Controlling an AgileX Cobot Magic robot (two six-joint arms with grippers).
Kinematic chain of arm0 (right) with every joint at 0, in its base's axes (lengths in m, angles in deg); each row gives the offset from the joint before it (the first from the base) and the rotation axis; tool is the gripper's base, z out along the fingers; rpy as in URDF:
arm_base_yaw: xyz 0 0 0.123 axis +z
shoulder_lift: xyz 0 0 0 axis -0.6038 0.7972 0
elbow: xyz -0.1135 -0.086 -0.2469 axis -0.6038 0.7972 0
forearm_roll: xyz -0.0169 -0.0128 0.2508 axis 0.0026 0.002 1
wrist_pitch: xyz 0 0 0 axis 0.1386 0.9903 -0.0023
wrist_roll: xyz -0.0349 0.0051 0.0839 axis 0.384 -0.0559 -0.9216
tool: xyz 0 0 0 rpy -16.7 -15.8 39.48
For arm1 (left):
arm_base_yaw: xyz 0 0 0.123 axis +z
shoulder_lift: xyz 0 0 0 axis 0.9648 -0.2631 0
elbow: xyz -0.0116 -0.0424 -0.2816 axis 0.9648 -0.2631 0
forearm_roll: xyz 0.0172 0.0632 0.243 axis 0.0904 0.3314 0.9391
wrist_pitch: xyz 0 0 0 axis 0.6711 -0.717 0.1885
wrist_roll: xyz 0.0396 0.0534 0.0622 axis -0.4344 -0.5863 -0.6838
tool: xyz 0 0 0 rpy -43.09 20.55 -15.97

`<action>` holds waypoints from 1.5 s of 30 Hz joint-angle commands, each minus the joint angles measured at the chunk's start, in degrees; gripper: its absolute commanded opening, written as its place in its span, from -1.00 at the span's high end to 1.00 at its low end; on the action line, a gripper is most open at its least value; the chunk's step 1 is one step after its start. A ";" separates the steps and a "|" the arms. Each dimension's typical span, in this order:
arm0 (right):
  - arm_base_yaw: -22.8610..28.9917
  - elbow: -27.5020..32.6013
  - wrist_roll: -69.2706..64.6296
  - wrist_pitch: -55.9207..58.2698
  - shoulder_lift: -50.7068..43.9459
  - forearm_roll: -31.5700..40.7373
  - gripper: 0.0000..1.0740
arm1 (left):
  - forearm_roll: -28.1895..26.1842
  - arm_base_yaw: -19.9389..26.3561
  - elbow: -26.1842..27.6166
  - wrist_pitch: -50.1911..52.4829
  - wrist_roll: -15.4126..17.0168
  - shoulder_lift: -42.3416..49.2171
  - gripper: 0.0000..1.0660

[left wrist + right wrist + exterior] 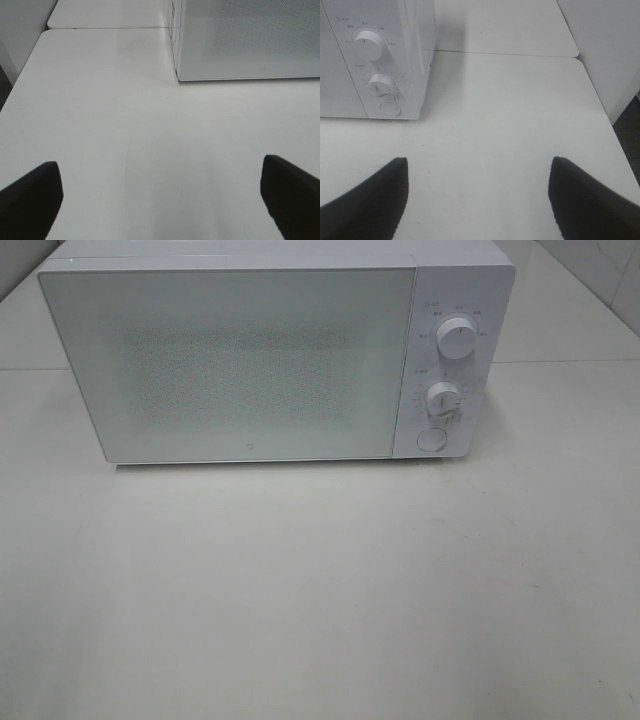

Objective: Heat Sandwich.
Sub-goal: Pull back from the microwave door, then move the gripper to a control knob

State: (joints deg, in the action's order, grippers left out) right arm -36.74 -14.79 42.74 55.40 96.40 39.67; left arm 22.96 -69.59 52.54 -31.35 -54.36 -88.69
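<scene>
A white microwave (260,355) stands at the back of the table with its door shut; its frosted door (235,365) hides the inside. The sandwich is out of view. Two round knobs (457,340) and a round button (432,439) sit on its right panel. Neither arm shows in the exterior high view. In the left wrist view my left gripper (160,197) is open over bare table, its dark fingertips (32,200) wide apart, facing the microwave's lower left corner (180,75). My right gripper (479,197) is open too, empty, with the control panel (377,65) ahead.
The white table (320,590) stretches in front of the microwave. A seam (505,52) joins it to a second white tabletop behind. The table's side edges show as a left edge (20,80) and a right edge (607,115) in the wrist views.
</scene>
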 commanded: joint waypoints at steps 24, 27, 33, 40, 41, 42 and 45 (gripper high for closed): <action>-0.34 -0.23 0.17 -27.67 26.99 0.17 -0.40 | -0.34 -0.29 -0.11 0.74 0.06 1.66 -0.90; -0.34 -0.17 0.17 -34.15 30.31 0.17 -0.40 | -0.34 -0.29 -0.11 0.74 0.06 1.66 -0.90; -0.23 1.66 0.46 -42.23 34.26 0.17 -0.42 | -0.34 -0.29 -0.11 0.74 0.06 1.66 -0.90; -0.23 7.51 1.95 -55.41 38.33 4.98 -0.48 | -0.34 -0.29 -0.11 0.74 0.06 1.66 -0.90; -0.23 8.14 2.35 -56.95 38.90 5.79 -0.48 | -0.34 -0.29 -0.11 0.74 0.06 1.66 -0.90; -0.23 8.77 3.04 -58.50 39.36 6.59 -0.47 | -0.34 -0.29 -0.11 0.74 0.06 1.66 -0.90; 0.86 10.43 5.44 -62.34 41.37 9.57 -0.47 | -0.34 -0.29 -0.11 0.74 0.06 1.66 -0.90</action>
State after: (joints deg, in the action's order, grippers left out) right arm -36.34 -4.99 46.00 -3.96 137.08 47.52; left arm 22.96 -69.59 52.54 -31.35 -54.36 -88.69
